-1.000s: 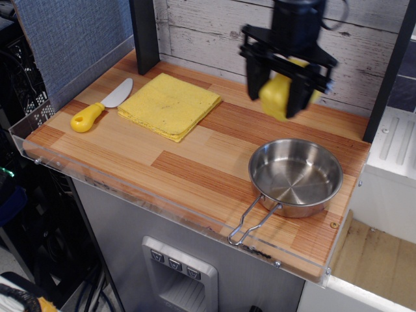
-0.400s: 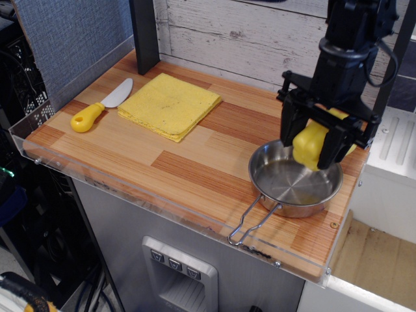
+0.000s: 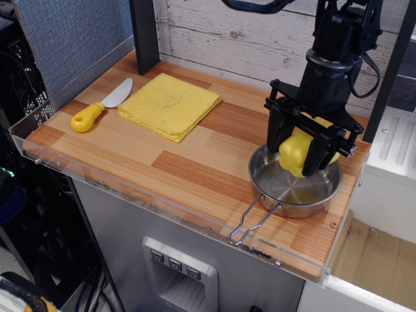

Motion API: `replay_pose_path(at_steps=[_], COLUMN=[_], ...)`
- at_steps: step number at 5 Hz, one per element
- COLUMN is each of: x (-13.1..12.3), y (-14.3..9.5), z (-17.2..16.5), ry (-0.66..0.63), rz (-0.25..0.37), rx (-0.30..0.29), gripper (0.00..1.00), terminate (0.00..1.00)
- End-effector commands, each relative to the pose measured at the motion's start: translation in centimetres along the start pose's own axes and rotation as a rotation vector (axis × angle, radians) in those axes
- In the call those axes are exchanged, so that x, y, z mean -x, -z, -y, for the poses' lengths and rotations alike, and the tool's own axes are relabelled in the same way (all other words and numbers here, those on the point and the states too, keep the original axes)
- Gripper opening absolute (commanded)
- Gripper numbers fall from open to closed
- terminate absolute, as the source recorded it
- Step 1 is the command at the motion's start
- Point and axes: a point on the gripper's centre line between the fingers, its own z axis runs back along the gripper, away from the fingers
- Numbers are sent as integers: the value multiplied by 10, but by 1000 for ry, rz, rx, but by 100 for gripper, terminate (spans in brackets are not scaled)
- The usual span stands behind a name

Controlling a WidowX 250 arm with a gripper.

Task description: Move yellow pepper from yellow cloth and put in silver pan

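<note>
The yellow pepper (image 3: 296, 153) is glossy pale yellow and sits between my black fingers (image 3: 277, 143). My gripper (image 3: 297, 157) is shut on it and holds it low over the silver pan (image 3: 286, 196), just above the pan's floor. The pan is round and shiny, at the front right of the wooden counter, with its wire loop handle (image 3: 250, 222) pointing to the front edge. The yellow cloth (image 3: 169, 104) lies flat and bare at the back left, far from the gripper.
A toy knife (image 3: 101, 106) with a yellow handle lies left of the cloth. A dark post (image 3: 144, 32) stands at the back left and another at the right. A clear plastic lip (image 3: 162, 205) runs along the counter's front edge.
My gripper carried the pepper from above the back of the counter to the right and down. It now hangs lower, over the pan, shifted slightly left.
</note>
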Motion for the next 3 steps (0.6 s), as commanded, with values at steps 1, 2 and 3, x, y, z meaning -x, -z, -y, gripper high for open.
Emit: replay_pose_path(at_steps=[1, 2, 3], x=[3, 1, 1], y=[-2, 0, -5], z=[6, 9, 11], ry=[34, 62, 80], rz=[-25, -34, -7], rx=[-22, -22, -44], gripper=[0, 100, 100], terminate=[0, 0, 0])
